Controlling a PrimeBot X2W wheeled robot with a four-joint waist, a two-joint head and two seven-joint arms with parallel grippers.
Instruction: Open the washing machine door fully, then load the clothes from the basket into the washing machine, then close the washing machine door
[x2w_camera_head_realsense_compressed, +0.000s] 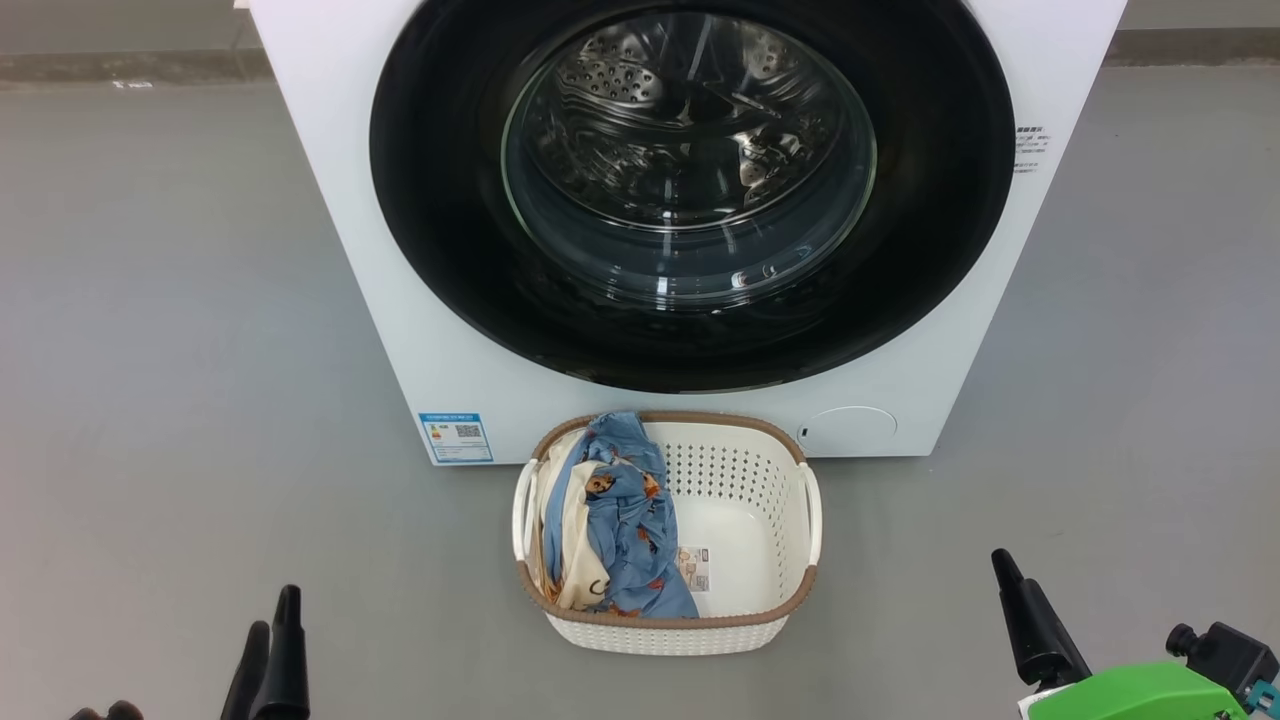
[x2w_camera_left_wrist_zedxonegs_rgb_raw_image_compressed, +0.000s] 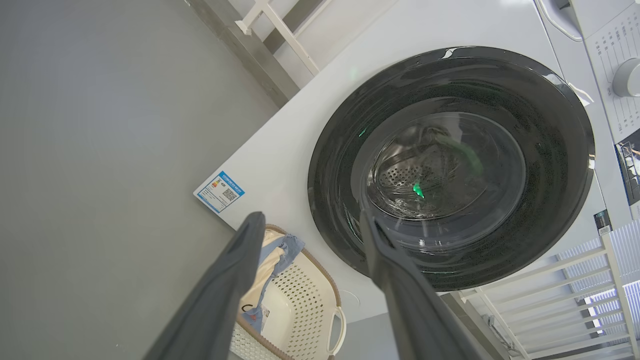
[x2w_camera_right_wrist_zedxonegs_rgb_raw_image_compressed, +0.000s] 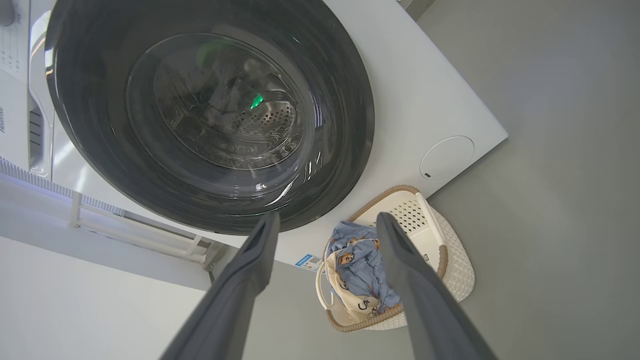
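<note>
L hand (x2w_camera_left_wrist_zedxonegs_rgb_raw_image_compressed: 312, 216) & R hand (x2w_camera_right_wrist_zedxonegs_rgb_raw_image_compressed: 327, 217): both open, empty, out to either side of basket (x2w_camera_head_realsense_compressed: 745, 470). Clothes (x2w_camera_head_realsense_compressed: 620, 520): basket's left half. Washing machine door (x2w_camera_head_realsense_compressed: 690, 190): shut, behind basket.

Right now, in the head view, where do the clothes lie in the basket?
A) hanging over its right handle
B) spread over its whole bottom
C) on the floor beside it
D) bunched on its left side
D: the clothes are piled against the left wall of the basket, while the right part of its bottom is bare and the paper label shows.
</note>
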